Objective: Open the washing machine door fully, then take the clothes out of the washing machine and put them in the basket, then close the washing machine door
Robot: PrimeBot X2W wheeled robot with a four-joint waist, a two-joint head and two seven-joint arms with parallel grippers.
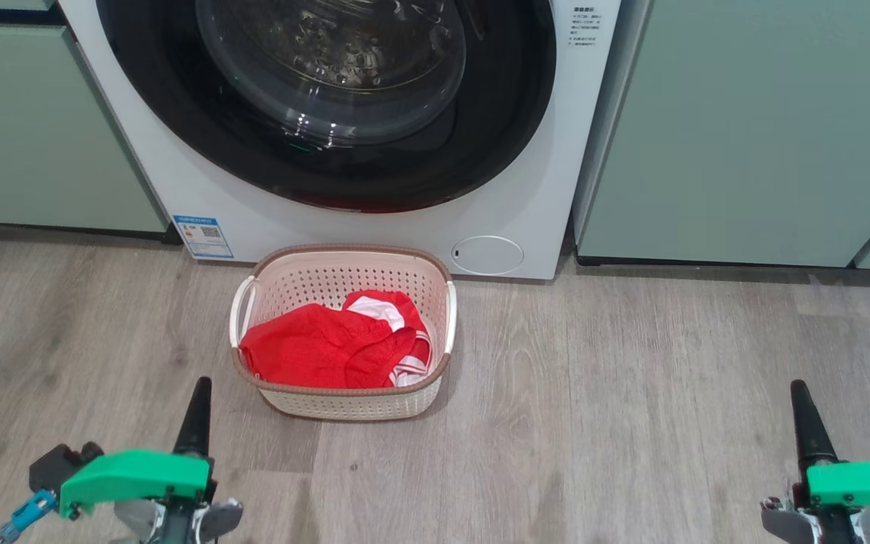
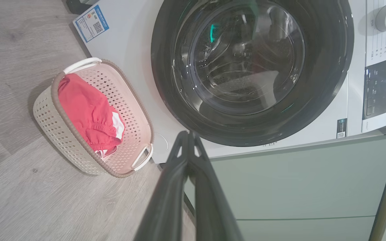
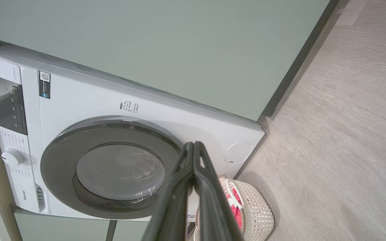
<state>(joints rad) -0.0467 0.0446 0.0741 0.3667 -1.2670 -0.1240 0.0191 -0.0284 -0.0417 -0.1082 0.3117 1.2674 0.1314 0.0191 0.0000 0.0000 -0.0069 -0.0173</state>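
The washing machine stands white between pale green cabinets. Its washing machine door, black-rimmed with a clear glass centre, lies flat against the front. On the floor before it sits the cream basket, and the red clothes with white stripes lie inside it. My left gripper is shut and empty, low on the left, short of the basket. My right gripper is shut and empty, far to the right.
Pale green cabinets flank the machine on both sides. Grey wood-look floor stretches between the grippers and around the basket. A round service flap and a blue sticker sit low on the machine's front.
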